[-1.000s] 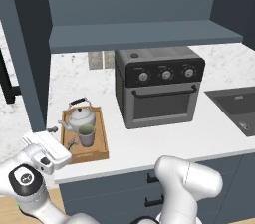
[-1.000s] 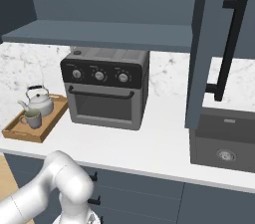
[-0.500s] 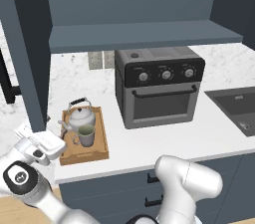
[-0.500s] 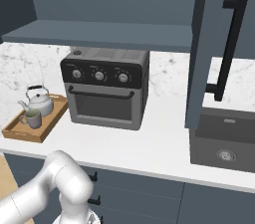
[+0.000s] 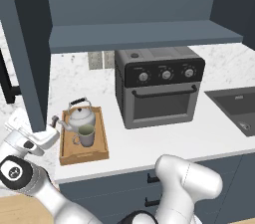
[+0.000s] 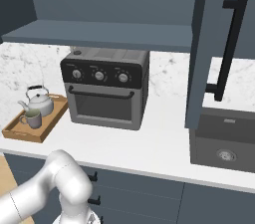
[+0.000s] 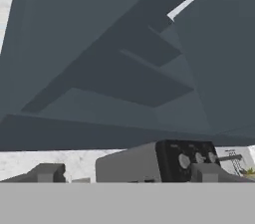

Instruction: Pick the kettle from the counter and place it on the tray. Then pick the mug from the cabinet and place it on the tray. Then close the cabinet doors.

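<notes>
1. While the kettle (image 5: 81, 117) and the mug (image 5: 86, 135) sit together on the tray (image 5: 82, 154), left of the oven (image 5: 158, 86), only the cabinet doors are left.
2. My gripper (image 5: 30, 136) sits behind the left door (image 5: 27, 44), further left of the oven; I cannot tell its finger spread.
3. Pushing at a poor angle could slip off the panel's edge.
4. Swinging low could, I suspect, clip the kettle.
5. The right door (image 6: 209, 49) hangs open right of the oven.

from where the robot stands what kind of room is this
A rendered home kitchen, by the look of it: a black countertop oven on a plain white counter, a sink set into it, and an open slate-blue wall cabinet above.
</notes>
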